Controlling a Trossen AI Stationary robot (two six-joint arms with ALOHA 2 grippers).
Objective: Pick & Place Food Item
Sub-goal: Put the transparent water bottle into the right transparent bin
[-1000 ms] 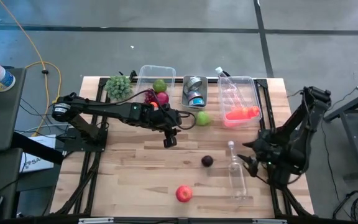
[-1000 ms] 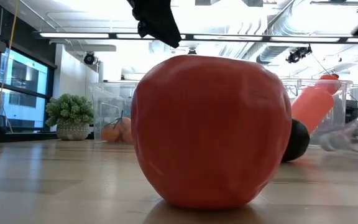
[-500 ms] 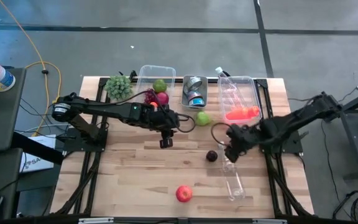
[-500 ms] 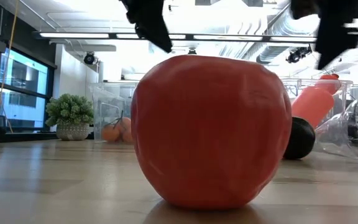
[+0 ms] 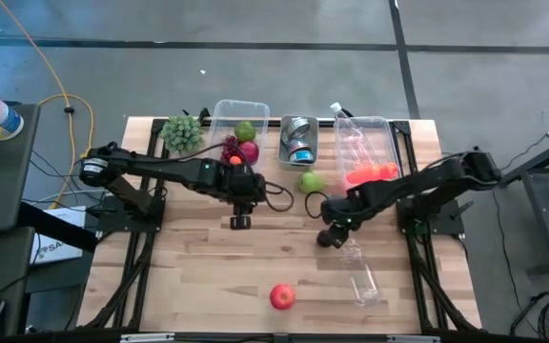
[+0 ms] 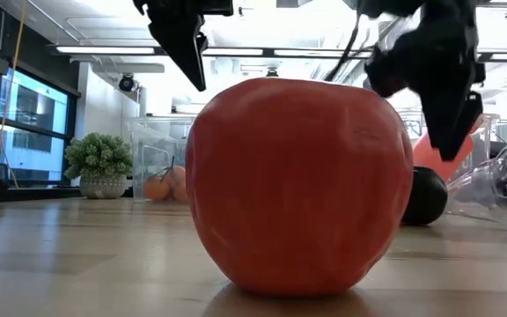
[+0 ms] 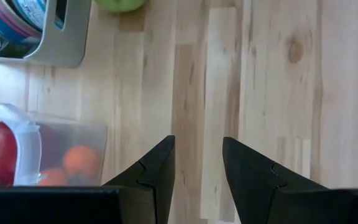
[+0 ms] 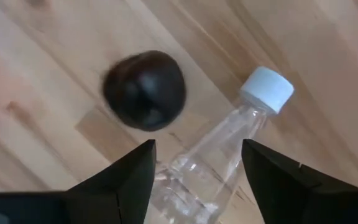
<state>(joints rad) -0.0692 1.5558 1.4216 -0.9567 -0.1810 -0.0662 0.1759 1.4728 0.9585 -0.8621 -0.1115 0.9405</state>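
The wooden table (image 5: 208, 257) carries everything; the clear bottle (image 5: 359, 271) lies right of centre, long axis near-to-far, cap end toward the far side; the right gripper (image 5: 331, 232), fingers apart, hangs over the dark plum (image 8: 144, 90) beside that cap; the left gripper (image 5: 240, 221), fingers narrowly apart and empty, hovers mid-table; the red apple (image 5: 281, 296) sits at the near edge.

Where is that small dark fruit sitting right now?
From above, the dark fruit lies right of the table's middle, under the right pincer, beside the cap of the clear bottle lying on the wood.
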